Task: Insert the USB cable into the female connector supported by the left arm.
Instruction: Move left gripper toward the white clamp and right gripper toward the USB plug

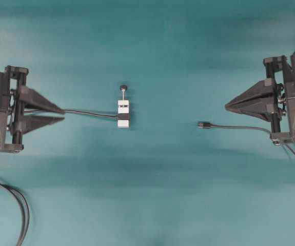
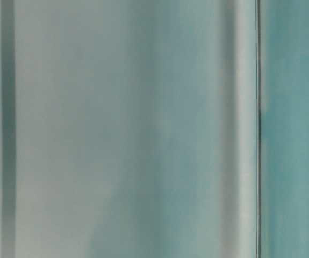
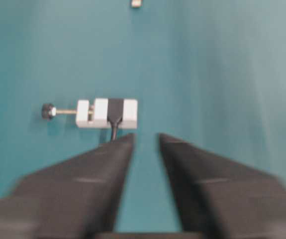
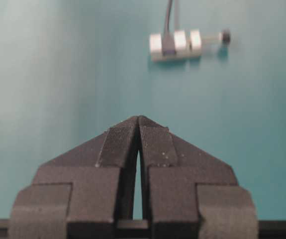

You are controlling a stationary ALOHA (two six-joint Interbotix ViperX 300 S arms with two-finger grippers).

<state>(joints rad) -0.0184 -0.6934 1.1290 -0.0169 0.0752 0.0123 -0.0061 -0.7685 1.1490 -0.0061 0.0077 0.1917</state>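
left tool parted, empty | right tool closed, empty | I see female connector centre-frame, probably nearest my left tool | USB cable right-centre

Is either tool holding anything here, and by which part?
Nothing is held. The left tool is open and empty; the right tool is shut on nothing. Female connector and USB cable lie untouched.

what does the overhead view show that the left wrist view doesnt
Only overhead: all but the tip of the dark grey USB cable lying on the teal table, and the shut right gripper. Only left wrist: a close look at the gap between the open left gripper's fingers. Both: the white-block female connector with its screw knob, untouched.
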